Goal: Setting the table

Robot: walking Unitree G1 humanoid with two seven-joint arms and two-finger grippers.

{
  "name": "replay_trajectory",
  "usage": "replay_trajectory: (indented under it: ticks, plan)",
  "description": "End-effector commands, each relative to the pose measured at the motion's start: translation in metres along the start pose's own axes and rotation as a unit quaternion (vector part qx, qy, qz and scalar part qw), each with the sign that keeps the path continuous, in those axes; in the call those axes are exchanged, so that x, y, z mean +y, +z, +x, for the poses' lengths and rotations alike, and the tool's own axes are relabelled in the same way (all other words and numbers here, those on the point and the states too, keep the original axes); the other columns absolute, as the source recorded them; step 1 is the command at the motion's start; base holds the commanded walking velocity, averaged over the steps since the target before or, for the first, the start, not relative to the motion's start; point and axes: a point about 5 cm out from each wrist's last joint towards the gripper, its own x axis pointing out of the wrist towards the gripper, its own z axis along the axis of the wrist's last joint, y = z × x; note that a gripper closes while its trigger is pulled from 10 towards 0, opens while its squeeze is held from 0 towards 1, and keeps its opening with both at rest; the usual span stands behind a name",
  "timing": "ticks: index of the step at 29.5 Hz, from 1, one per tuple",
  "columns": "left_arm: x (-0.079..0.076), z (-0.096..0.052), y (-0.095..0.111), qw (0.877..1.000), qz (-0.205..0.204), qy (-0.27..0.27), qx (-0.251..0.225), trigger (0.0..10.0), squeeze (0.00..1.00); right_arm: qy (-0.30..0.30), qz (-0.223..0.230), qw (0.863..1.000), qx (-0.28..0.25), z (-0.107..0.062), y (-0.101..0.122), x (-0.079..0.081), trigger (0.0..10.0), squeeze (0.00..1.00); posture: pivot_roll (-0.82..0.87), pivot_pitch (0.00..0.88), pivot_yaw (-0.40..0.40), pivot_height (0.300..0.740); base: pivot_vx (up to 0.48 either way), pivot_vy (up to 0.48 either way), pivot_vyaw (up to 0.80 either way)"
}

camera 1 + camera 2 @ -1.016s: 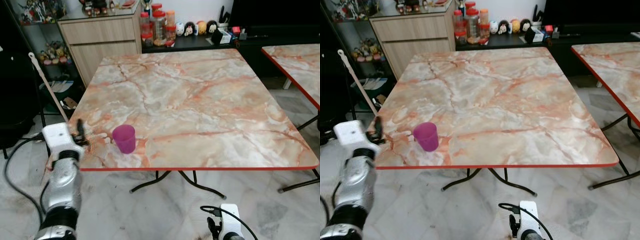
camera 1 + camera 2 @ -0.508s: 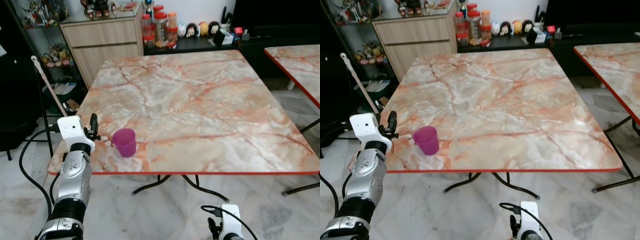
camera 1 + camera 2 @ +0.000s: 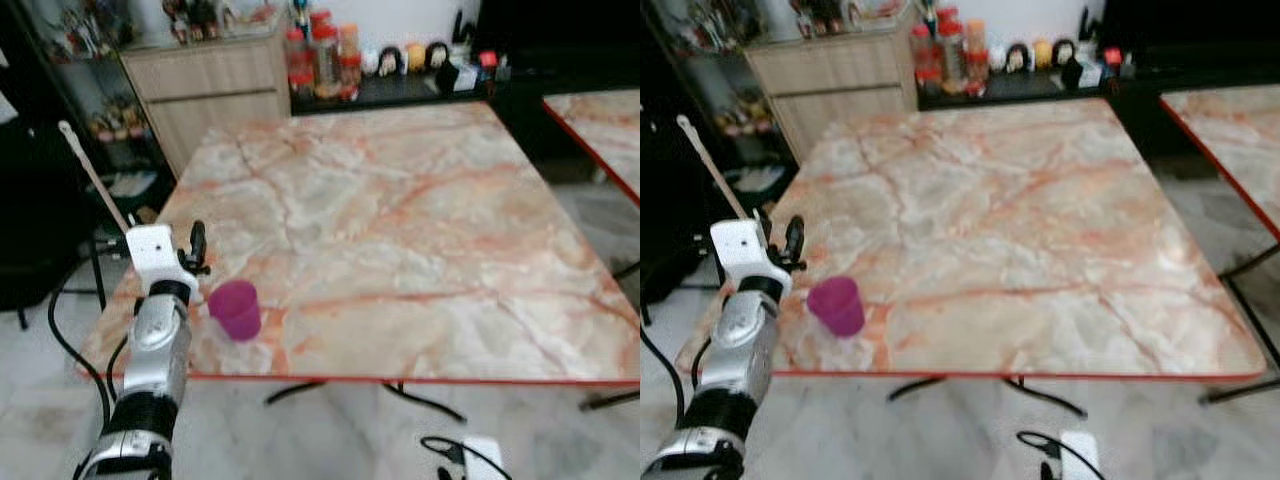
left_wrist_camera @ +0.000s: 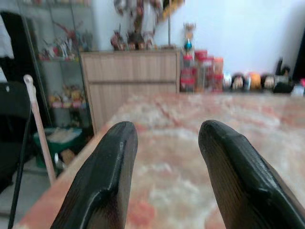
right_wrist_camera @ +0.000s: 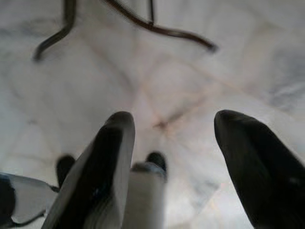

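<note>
Standing on table (image 3: 420,220) near left corner: purple cup (image 3: 235,309), sole item placed. Left claw (image 3: 196,249) released just beside it; right claw (image 5: 167,138) released, idle. Remaining settings judged pending.

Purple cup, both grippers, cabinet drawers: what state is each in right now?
Purple cup: upright on the marble table, near its left front corner, not held.
Left gripper: jaws open, empty, raised beside the cup.
Right gripper: jaws open, empty, hanging low over the floor.
Cabinet drawers: closed.
</note>
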Motion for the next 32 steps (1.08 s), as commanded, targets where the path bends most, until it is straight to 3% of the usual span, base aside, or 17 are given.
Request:
replay_trajectory:
  ticks: [1,13,14,16,18,19,22,23,24,28,32]
  plan:
    - [0.009,0.002,0.006,1.000,-0.001,0.012,-0.010,10.0,0.00,0.011,0.006,1.000,0.001,0.000,-0.002,0.010,10.0,0.00,-0.02,0.000,0.079,0.740,0.000,0.000,0.00]
    - [0.019,0.009,0.018,1.000,0.007,-0.005,0.003,10.0,0.00,0.009,0.007,1.000,0.002,0.000,-0.002,0.009,10.0,0.00,-0.02,0.000,0.081,0.740,0.000,0.000,0.00]
    - [0.022,0.012,0.029,0.997,0.030,-0.066,0.029,10.0,0.00,0.009,0.009,1.000,-0.002,0.001,0.001,0.011,10.0,0.00,-0.01,0.000,0.089,0.740,0.000,0.000,0.00]
    - [0.022,0.010,0.025,0.986,0.050,-0.126,0.096,10.0,0.00,0.010,0.009,1.000,-0.003,0.001,0.002,0.012,10.0,0.00,-0.01,0.000,0.089,0.740,0.000,0.000,0.00]
    - [0.023,0.006,0.015,0.972,0.100,-0.159,0.144,10.0,0.00,0.011,0.008,1.000,-0.003,0.002,0.003,0.013,10.0,0.00,-0.01,0.000,0.092,0.740,0.000,0.000,0.00]
    - [0.023,0.005,0.013,0.969,0.092,-0.163,0.158,10.0,0.00,0.012,0.008,1.000,-0.003,0.002,0.003,0.013,10.0,0.00,-0.01,0.000,0.094,0.740,0.000,0.000,0.00]
    - [0.022,0.004,0.010,0.964,0.070,-0.181,0.181,10.0,0.00,0.012,0.012,1.000,-0.006,0.002,0.003,0.014,10.0,0.00,-0.01,0.000,0.096,0.740,0.000,0.000,0.00]
    - [0.021,0.004,0.009,0.961,0.073,-0.189,0.188,10.0,0.00,0.012,0.013,1.000,-0.006,0.002,0.004,0.014,10.0,0.00,-0.02,0.000,0.095,0.740,0.000,0.000,0.00]
    - [0.019,0.003,0.006,0.949,0.109,-0.212,0.204,10.0,0.00,0.011,0.013,1.000,-0.006,0.002,0.004,0.013,10.0,0.00,-0.02,0.000,0.094,0.740,0.000,0.000,0.00]
    - [0.016,0.004,0.009,0.944,0.098,-0.228,0.218,10.0,0.00,0.010,0.013,1.000,-0.007,0.002,0.005,0.012,10.0,0.00,-0.01,0.000,0.089,0.740,0.000,0.000,0.00]
    - [0.014,0.005,0.013,0.929,0.115,-0.260,0.238,10.0,0.00,0.008,0.010,1.000,-0.008,0.002,0.006,0.009,10.0,0.00,-0.01,0.000,0.086,0.740,0.000,0.000,0.00]
